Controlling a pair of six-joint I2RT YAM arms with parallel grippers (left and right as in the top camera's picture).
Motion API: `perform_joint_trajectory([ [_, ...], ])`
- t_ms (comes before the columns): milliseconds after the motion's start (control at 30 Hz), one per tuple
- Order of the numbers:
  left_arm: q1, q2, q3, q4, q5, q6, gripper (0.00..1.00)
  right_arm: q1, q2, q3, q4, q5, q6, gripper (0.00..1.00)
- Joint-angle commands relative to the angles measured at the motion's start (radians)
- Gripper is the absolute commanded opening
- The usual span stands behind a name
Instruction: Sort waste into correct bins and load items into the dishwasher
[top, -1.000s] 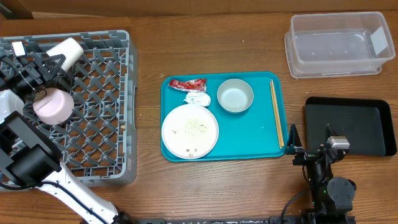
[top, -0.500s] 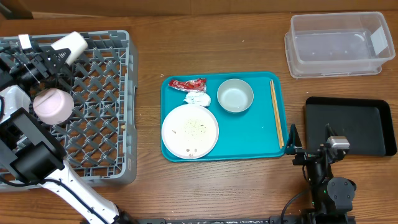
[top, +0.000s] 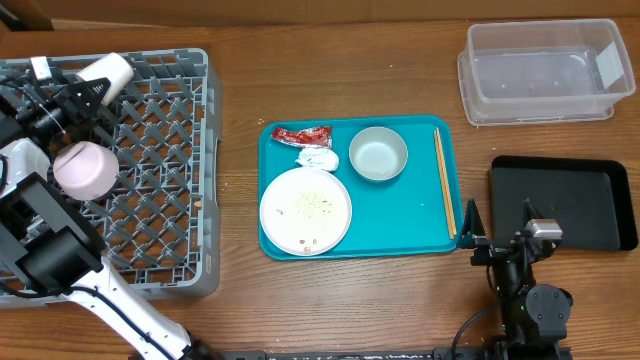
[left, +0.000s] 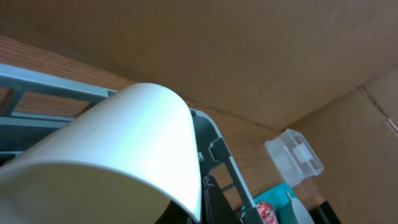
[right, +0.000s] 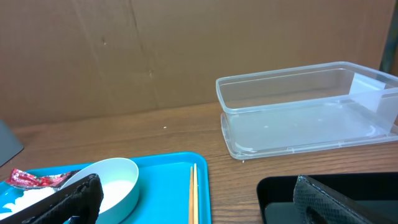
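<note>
Small white cup (top: 110, 73) clamped in my left pincer (top: 92, 90), over the dish rack (top: 160, 150).
My right pincer (top: 500, 222) rests with its fingers apart, beside the black tray (top: 580, 200).

No writing, number or brand can be read in any view. The red wrapper (top: 301, 134) carries a few pale marks, too small to make out. The clear tub (top: 540, 72) has a whitish sticker (top: 607, 67) at its right end, and nothing legible shows on it from overhead or from the right wrist.
</note>
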Motion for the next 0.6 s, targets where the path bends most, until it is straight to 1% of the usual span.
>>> perform_joint_trajectory([
  [0, -0.006, 0.032, 0.008, 0.005, -0.005, 0.051, 0.04, -0.003, -0.008, -0.011, 0.007, -0.002, 0.004, 1.00],
  [67, -0.013, 0.039, 0.008, 0.006, -0.004, 0.054, 0.04, -0.002, -0.008, -0.011, 0.007, -0.002, 0.004, 1.00],
  [200, -0.033, 0.054, 0.008, 0.013, 0.032, 0.112, 0.04, -0.002, -0.008, -0.011, 0.007, -0.002, 0.004, 1.00],
  [367, -0.048, 0.071, 0.008, 0.050, 0.041, 0.110, 0.04, -0.002, -0.008, -0.011, 0.007, -0.002, 0.004, 1.00],
  [567, -0.039, 0.071, 0.008, 0.050, 0.039, 0.108, 0.04, -0.002, -0.008, -0.011, 0.007, -0.002, 0.004, 1.00],
])
